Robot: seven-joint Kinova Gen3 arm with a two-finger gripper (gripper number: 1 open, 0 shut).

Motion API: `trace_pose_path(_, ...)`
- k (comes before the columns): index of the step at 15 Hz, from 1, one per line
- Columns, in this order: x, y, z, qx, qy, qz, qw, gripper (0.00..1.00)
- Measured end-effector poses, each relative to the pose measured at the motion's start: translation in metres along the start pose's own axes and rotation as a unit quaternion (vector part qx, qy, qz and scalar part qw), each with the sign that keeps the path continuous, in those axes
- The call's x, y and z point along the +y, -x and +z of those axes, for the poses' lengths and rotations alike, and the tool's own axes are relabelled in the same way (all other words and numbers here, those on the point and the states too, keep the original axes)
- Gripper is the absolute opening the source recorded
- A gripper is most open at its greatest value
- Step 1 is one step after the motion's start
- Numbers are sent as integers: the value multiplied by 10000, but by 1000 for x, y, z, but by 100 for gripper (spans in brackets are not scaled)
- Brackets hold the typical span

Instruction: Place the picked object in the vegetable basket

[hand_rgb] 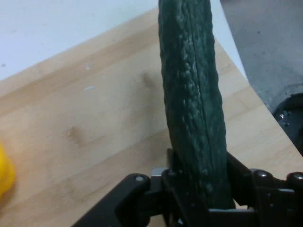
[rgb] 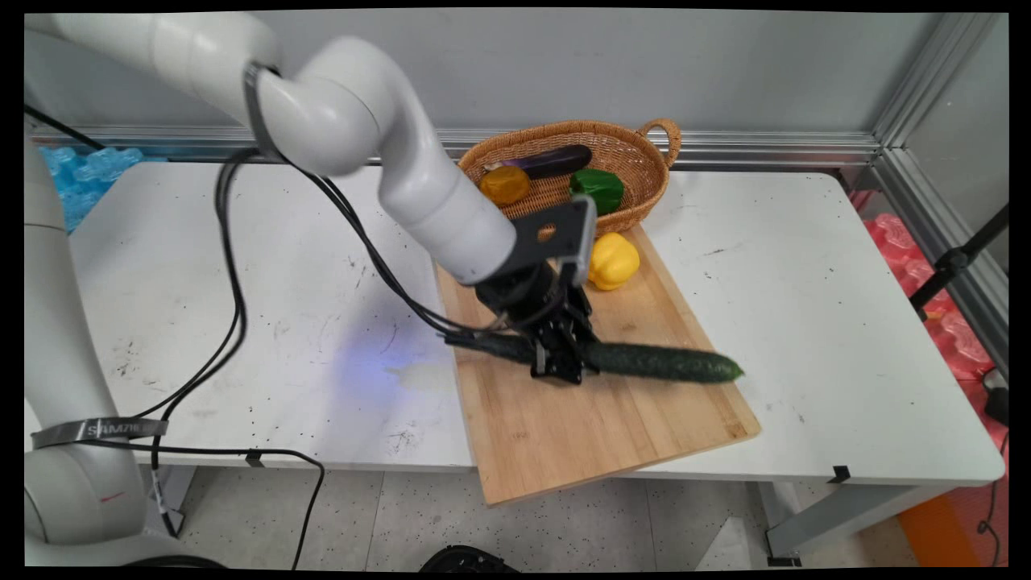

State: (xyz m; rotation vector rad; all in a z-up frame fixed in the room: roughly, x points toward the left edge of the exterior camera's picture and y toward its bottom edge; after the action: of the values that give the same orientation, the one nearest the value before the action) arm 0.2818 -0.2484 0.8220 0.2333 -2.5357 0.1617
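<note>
The tool is closing its 2 fingers on a cucumber, gripping it left of the middle, and the cucumber is running up between the fingers in the hand view. The cucumber is held in the air above a wooden board on the white desk, its right tip near the board's right edge. A yellow pepper is sitting on the board's far end. Behind it, a wicker basket is holding an eggplant, a green pepper and an orange item.
</note>
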Motion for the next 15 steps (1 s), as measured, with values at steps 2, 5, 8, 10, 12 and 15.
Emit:
trace_pose_path(2, -3, -3, -24, 54, -73, -102, 9999, 0)
trace_pose_path(5, -10, -3, -59, 100, -180, -256, 9995, 0)
trace_pose_path(8, -23, 2, -98, 129, -369, -502, 9980, 0)
trace_pose_path(10, -31, 6, -116, 134, -502, -655, 9965, 0)
trace_pose_path(12, -46, 12, -136, 123, -717, -881, 9935, 0)
trace_pose_path(15, -70, 19, -160, 118, -1073, -1237, 9864, 0)
